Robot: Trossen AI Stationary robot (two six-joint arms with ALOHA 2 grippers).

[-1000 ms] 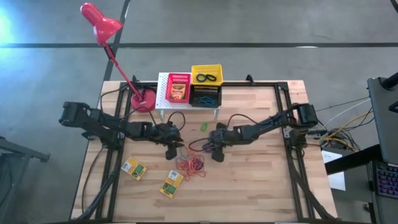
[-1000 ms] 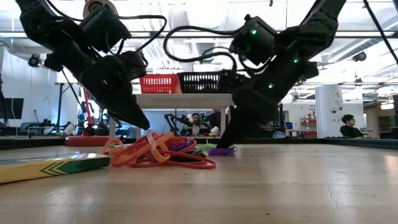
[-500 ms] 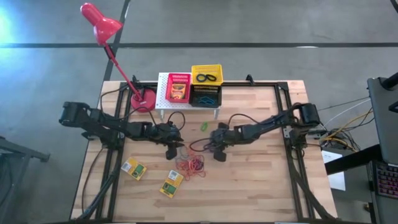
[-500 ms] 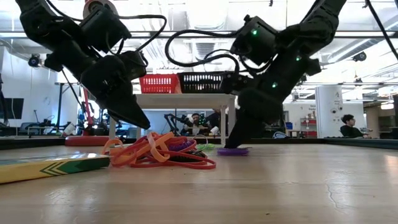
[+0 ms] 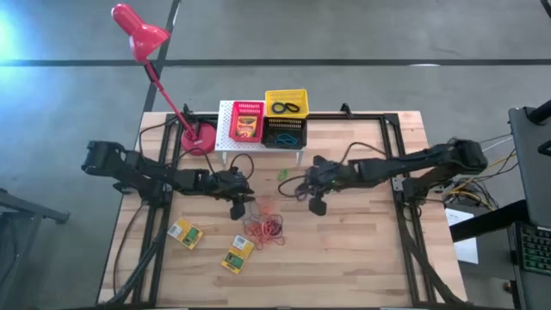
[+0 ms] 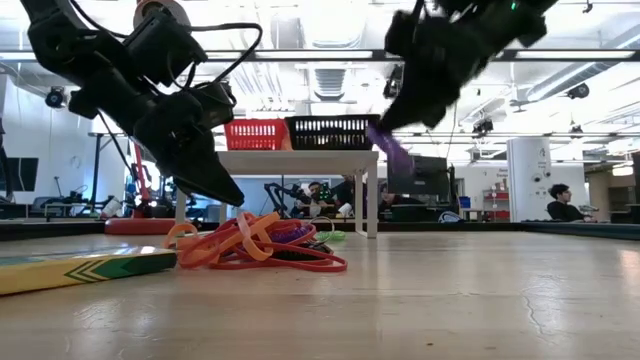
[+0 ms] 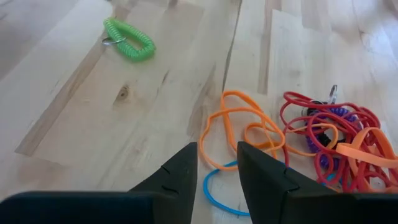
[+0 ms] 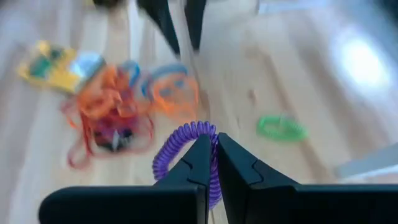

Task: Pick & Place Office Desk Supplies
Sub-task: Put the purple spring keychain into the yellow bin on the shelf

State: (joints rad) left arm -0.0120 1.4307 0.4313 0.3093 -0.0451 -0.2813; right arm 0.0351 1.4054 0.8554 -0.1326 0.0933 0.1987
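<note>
A purple coil ring [image 8: 185, 135] hangs above the table in my right gripper [image 8: 213, 142], which is shut on it over the table's middle [image 5: 317, 207]. The low view shows it high up [image 6: 392, 150]. My left gripper [image 7: 216, 154] stands open, nothing between its fingers, low over the left rim of a tangle of orange and red rubber bands [image 5: 265, 227] lying on the table. A green coil ring [image 5: 281, 175] lies farther back. Two yellow-and-green boxes [image 5: 185, 233] [image 5: 238, 254] lie flat near the front left. My right gripper pinches one side of the purple ring's loop [image 8: 214, 179] between its two fingers. The fingers slant down from the table's right side. The rest of the loop [image 8: 168, 152] sticks out past the fingertips, and the ring [image 6: 392, 150] is lifted clear of the table.
At the back a white rack [image 5: 225, 138] carries a red basket [image 5: 247, 120], a yellow basket [image 5: 286, 103] and a black basket [image 5: 285, 133]. A red desk lamp [image 5: 142, 34] stands at the back left. Bare wood lies to the front right.
My right gripper has taken hold of the purple ring, which lay on the table, and has risen quickly with it, drawing back a little toward the table's right edge. The ring is now lifted clear.
</note>
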